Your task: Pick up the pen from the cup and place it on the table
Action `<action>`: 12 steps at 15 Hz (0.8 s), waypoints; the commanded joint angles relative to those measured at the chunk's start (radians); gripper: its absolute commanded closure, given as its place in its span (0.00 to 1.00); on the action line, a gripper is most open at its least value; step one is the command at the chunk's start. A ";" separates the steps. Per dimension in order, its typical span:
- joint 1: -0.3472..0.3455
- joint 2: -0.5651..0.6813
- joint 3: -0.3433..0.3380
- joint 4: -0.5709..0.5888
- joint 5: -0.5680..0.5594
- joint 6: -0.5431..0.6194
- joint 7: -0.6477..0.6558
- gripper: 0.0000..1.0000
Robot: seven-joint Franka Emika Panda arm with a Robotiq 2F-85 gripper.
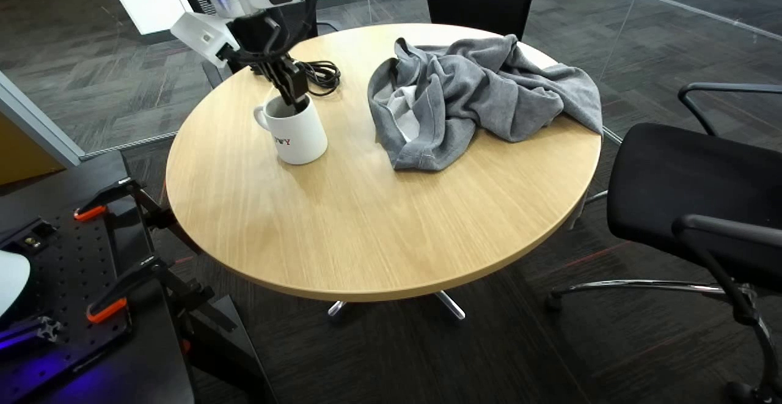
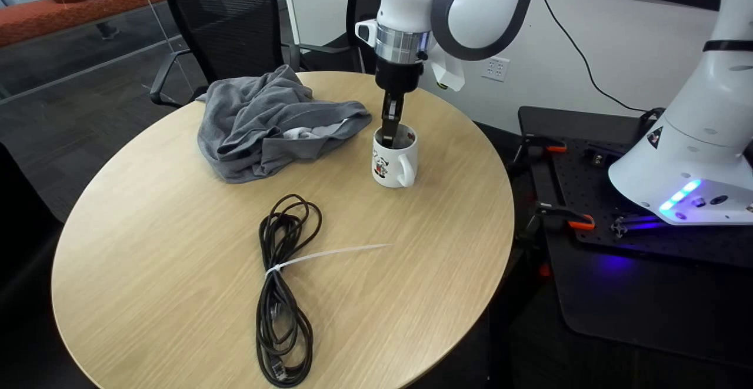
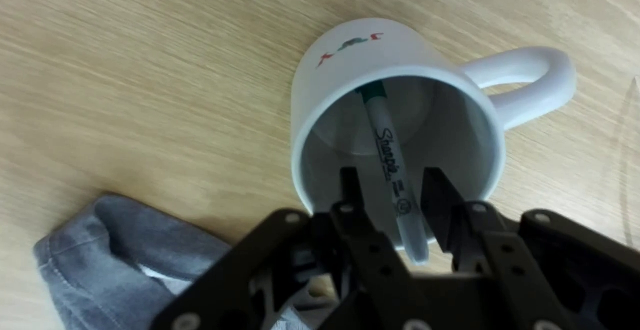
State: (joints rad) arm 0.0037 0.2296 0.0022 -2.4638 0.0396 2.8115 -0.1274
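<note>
The cup [image 3: 320, 78], a white mug with a handle, stands upright on the table [image 1: 366, 227]; it shows in both exterior views [image 1: 302, 138] [image 2: 393, 168]. The pen [image 3: 384, 135] is a grey-white Sharpie with a green end at the cup's bottom. It leans inside the cup with its grey end over the rim. My gripper [image 3: 391, 180] is open, its fingers on both sides of the pen, with a gap at the left finger and the right finger close to it. In both exterior views the fingertips [image 1: 299, 103] [image 2: 389, 136] reach into the cup's mouth, and the pen is hidden there.
A crumpled grey cloth garment [image 1: 476, 92] lies on the table beside the cup; it also shows in the wrist view [image 3: 130, 255]. A black cable bundle [image 2: 285, 295] with a white tie lies on the table. Black chairs [image 1: 702, 178] stand around the table.
</note>
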 commanded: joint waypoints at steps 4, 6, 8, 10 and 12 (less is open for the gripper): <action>-0.034 0.045 0.033 0.056 0.005 -0.031 -0.042 0.65; -0.036 0.055 0.036 0.064 0.005 -0.031 -0.043 0.82; -0.037 0.063 0.037 0.070 0.003 -0.033 -0.043 0.94; -0.036 0.060 0.036 0.069 0.002 -0.035 -0.038 1.00; -0.028 0.042 0.029 0.053 -0.008 -0.031 -0.024 0.97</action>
State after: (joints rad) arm -0.0086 0.2849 0.0199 -2.4168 0.0397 2.8091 -0.1378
